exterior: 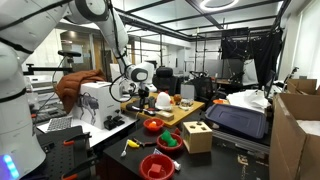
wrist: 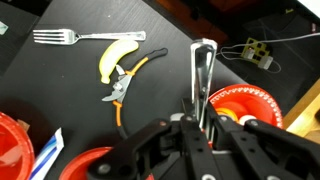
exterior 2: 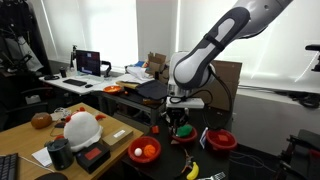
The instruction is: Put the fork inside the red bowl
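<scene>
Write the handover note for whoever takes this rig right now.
End effector: shut on a metal utensil; its head is hidden, so I cannot tell if it is a fork.
A fork lies on the table near the banana.
Red bowl: right beside the held utensil, an orange ball and a white ball in it.
Done: pickup.
Left: move over the bowl, release.

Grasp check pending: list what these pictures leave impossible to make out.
1. Wrist view: metal utensil held in the gripper; the fingers hide its lower end, so its type is unclear.
2. Wrist view: red bowl, near part hidden behind the gripper.
3. Both exterior views: lying fork's tines too small to make out.
</scene>
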Controlling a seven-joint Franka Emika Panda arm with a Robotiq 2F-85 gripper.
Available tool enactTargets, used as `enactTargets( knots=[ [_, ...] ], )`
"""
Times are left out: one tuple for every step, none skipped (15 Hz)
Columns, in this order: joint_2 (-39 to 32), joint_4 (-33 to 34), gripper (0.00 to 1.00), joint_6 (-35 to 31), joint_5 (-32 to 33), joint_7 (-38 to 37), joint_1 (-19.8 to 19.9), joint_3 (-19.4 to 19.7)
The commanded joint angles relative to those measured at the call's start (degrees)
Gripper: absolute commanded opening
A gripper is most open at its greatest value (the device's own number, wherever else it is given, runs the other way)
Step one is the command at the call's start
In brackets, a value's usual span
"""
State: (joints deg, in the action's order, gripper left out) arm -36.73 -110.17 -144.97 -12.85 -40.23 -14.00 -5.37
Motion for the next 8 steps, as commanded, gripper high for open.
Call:
enactTargets(
  knots=[
    [-0.8, 5.4, 0.03, 5.9, 2.1, 8.2, 0.0, -1.3],
    [-1.5, 7.4, 0.03, 7.7, 2.7, 10.7, 0.0, -1.4],
    [-2.4, 9.5, 0.03, 9.6, 3.2, 13.4, 0.0, -1.5],
    [-3.6, 12.0, 0.03, 11.8, 3.8, 16.2, 0.1, -1.4],
    [-4.8, 14.4, 0.03, 13.9, 4.5, 18.4, 0.2, -1.3],
    [-6.2, 16.9, 0.03, 15.8, 5.0, 20.3, 0.2, -1.3],
    [-7.5, 19.2, 0.03, 17.5, 5.6, 21.7, 0.1, -1.1],
    [-9.2, 21.7, 0.03, 19.1, 6.1, 23.0, 0.0, -1.0]
  ],
)
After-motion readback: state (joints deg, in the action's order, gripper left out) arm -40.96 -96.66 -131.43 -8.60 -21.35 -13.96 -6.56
